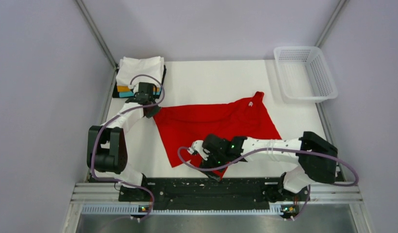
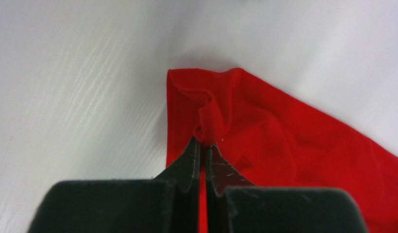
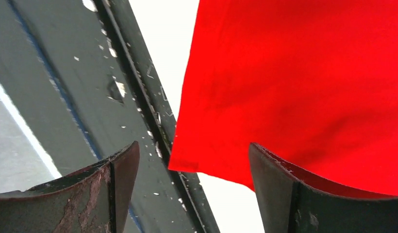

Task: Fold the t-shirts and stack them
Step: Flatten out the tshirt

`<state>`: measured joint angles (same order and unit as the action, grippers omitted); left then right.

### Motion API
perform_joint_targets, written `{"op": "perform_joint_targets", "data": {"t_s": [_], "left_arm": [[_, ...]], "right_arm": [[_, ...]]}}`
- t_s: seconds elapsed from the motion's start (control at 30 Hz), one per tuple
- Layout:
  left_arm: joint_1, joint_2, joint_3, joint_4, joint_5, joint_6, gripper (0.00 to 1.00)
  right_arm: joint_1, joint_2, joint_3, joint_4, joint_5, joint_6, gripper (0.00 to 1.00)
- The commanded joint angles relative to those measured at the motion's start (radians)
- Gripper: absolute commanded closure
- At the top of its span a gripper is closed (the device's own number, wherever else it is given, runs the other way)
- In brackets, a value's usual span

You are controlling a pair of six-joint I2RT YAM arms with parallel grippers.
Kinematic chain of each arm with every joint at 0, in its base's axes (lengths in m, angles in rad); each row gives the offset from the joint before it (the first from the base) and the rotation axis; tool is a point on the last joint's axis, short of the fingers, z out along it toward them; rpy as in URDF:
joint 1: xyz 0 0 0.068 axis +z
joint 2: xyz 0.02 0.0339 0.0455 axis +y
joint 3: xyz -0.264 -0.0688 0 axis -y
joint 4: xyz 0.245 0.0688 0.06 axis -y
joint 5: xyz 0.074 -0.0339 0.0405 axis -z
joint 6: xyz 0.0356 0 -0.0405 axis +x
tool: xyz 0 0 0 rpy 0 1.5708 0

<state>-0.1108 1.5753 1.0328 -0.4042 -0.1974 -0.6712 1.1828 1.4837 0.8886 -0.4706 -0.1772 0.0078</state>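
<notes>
The red t-shirt [image 1: 216, 124] lies spread mid-counter [image 1: 211, 77], its long axis running left to right with the neck-label end pointing far-right (a slight diagonal, not square to the edges). The left end effector [image 2: 203, 141] is pinching a puckered far-left corner of it. The right end effector [image 3: 192, 145] hangs spread above the near sleeve's end by the black rail [image 3: 114, 73], likely so the sleeve can be lifted and folded in over the shirt.

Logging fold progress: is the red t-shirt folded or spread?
Spread: the red t-shirt lies rumpled across the table, left gripper shut on one corner.
</notes>
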Motion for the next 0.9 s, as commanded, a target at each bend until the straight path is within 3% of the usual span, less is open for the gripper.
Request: {"op": "perform_joint_targets", "data": {"t_s": [0.0,0.23,0.3,0.4,0.5,0.67,0.87], "left_arm": [[0.005,-0.020,0.006,0.022,-0.003,0.009,1.00],[0.014,-0.019,0.004,0.016,-0.010,0.014,1.00],[0.017,-0.022,0.004,0.013,-0.011,0.014,1.00],[0.019,-0.034,-0.008,0.016,-0.015,0.015,1.00],[0.022,-0.040,-0.017,0.018,-0.020,0.017,1.00],[0.026,-0.044,-0.009,0.022,-0.012,0.021,1.00],[0.026,-0.063,0.008,0.009,0.020,0.030,1.00]], "right_arm": [[0.042,0.080,0.003,-0.041,0.081,-0.038,0.20],[0.084,0.202,0.033,-0.062,0.243,0.030,0.31],[0.111,0.237,0.042,-0.072,0.330,0.058,0.40],[0.125,0.273,0.045,-0.077,0.425,0.124,0.64],[0.126,0.266,0.038,-0.081,0.521,0.178,0.98],[0.102,0.160,0.043,-0.094,0.660,0.239,1.00],[-0.043,-0.069,0.045,-0.042,0.778,0.295,1.00]]}}
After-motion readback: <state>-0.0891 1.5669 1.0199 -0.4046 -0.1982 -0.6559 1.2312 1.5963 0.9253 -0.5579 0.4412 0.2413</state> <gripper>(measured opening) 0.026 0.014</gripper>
